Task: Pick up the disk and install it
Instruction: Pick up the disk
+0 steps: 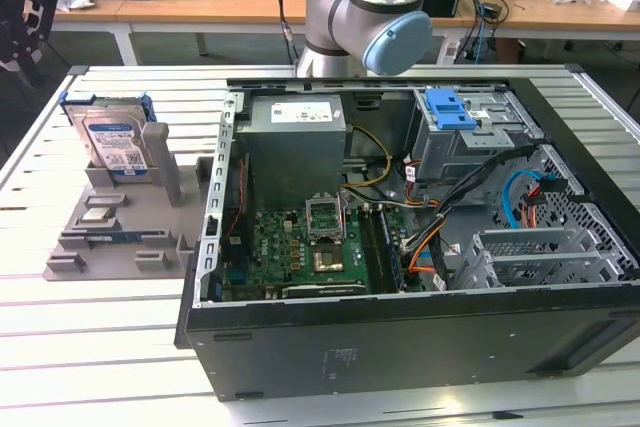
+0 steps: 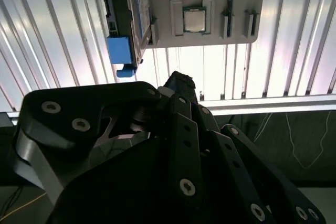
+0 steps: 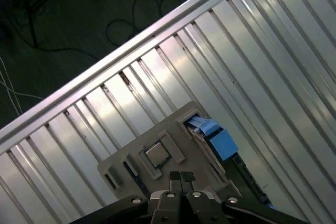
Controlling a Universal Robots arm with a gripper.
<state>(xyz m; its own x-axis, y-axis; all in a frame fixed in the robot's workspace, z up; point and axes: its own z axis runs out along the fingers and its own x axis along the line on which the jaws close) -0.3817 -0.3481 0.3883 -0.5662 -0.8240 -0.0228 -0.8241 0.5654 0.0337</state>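
Observation:
The disk (image 1: 112,139) is a silver drive with a white-and-blue label and a blue frame. It stands on edge in a grey holder (image 1: 120,232) on the slatted table, at the exterior view's left. In the second wrist view the disk (image 2: 139,9) appears edge-on, and its blue frame (image 3: 218,141) shows in the first wrist view. My gripper (image 1: 22,59) hangs above the table's far left corner, apart from the disk. Its fingertips (image 3: 175,176) are pressed together, so the gripper (image 3: 181,176) is shut with nothing in it.
An open black computer case (image 1: 400,347) lies beside the holder, with a motherboard (image 1: 305,247), a grey power-supply box (image 1: 295,117) and a drive bay with a bare blue clip (image 1: 450,107). A processor chip (image 2: 194,19) sits in the holder. Desks with cables stand behind.

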